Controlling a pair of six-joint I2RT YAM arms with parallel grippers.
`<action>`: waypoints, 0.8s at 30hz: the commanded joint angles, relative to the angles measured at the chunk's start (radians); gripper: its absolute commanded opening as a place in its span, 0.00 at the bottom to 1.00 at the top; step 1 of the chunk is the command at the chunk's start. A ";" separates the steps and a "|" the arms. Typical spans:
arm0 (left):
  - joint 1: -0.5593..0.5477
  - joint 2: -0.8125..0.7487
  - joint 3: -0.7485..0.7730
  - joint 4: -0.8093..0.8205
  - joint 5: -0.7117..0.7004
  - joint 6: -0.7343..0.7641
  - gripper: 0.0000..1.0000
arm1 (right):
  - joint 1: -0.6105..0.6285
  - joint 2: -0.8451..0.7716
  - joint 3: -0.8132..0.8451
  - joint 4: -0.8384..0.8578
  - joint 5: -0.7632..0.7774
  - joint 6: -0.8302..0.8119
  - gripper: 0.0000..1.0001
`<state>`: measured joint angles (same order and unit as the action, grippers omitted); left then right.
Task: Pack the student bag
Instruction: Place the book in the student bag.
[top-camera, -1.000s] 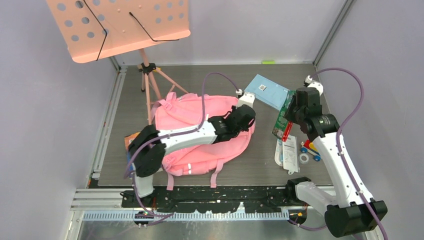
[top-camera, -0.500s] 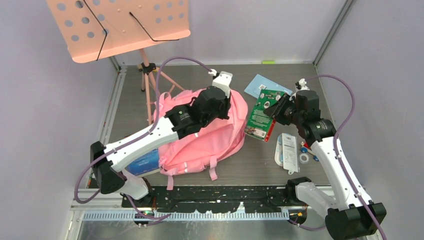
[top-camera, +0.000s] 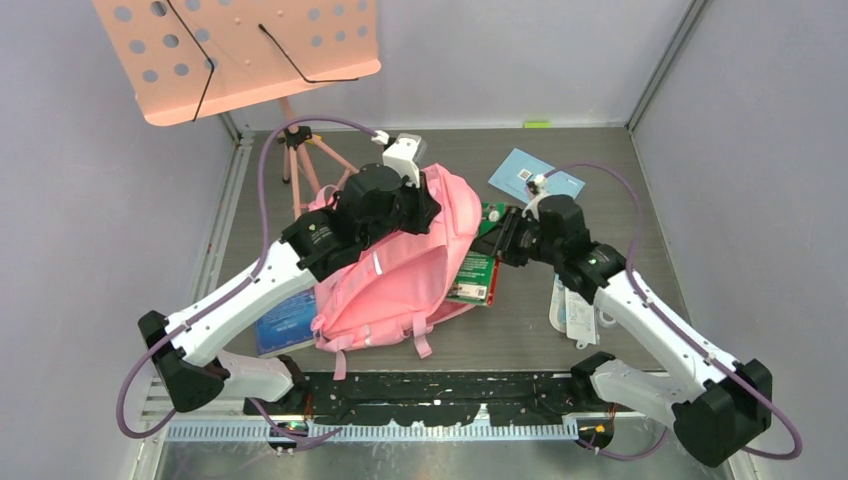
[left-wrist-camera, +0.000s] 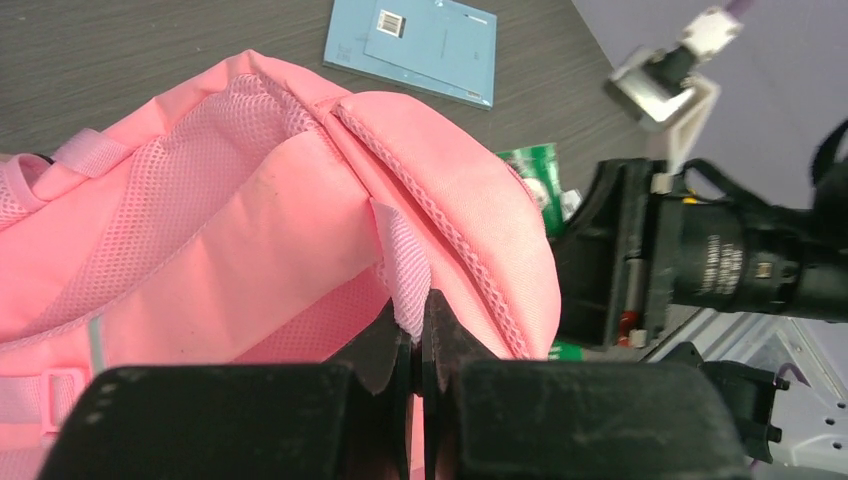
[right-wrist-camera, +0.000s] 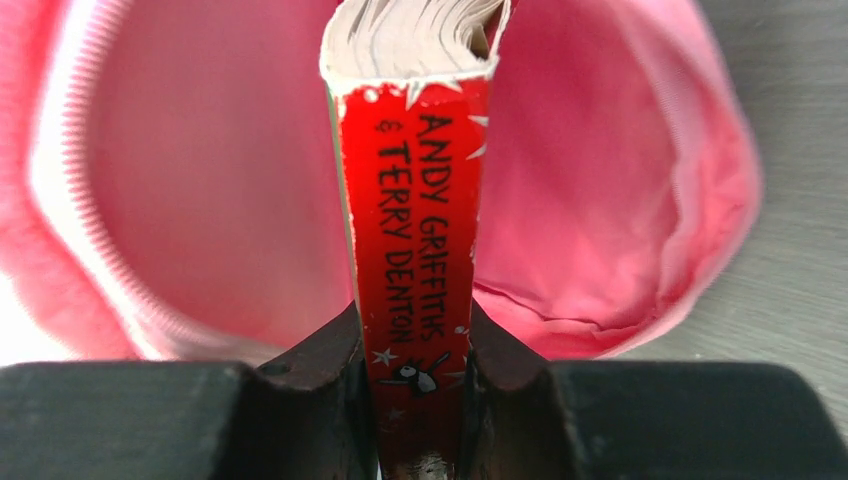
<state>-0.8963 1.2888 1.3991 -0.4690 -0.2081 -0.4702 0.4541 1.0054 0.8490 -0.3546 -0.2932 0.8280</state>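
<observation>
jaws over grey table (top-camera: 470, 145), lilac walls (top-camera: 500, 60)

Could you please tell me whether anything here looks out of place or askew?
Nothing looks spilled or damaged. One oddity: a blue book lies on the near left side, seemingly tucked partly under the student bag, so it may be awkward to pick up while the bag rests on it.

The student bag (left-wrist-camera: 230, 210)'s pinched fabric vanishes between the pressed-together fingers of the left gripper (left-wrist-camera: 418, 325), the bag itself runs off the frame to that gripper's left, and ahead of the right gripper (right-wrist-camera: 415, 335) the book (right-wrist-camera: 410, 200)'s covers are edge-on and unseen, its page end cut off by the top of the frame.
</observation>
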 joint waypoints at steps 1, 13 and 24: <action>0.007 -0.053 0.011 0.019 0.043 -0.009 0.00 | 0.083 0.074 -0.005 0.210 0.018 0.059 0.01; 0.035 -0.077 0.012 0.001 0.127 -0.006 0.00 | 0.148 0.268 0.003 0.621 -0.054 0.156 0.00; 0.058 -0.083 0.000 0.011 0.162 -0.008 0.00 | 0.205 0.502 0.010 0.783 0.002 0.168 0.00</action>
<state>-0.8474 1.2400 1.3956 -0.4923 -0.0734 -0.4721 0.6357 1.4548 0.8188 0.2794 -0.3229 0.9977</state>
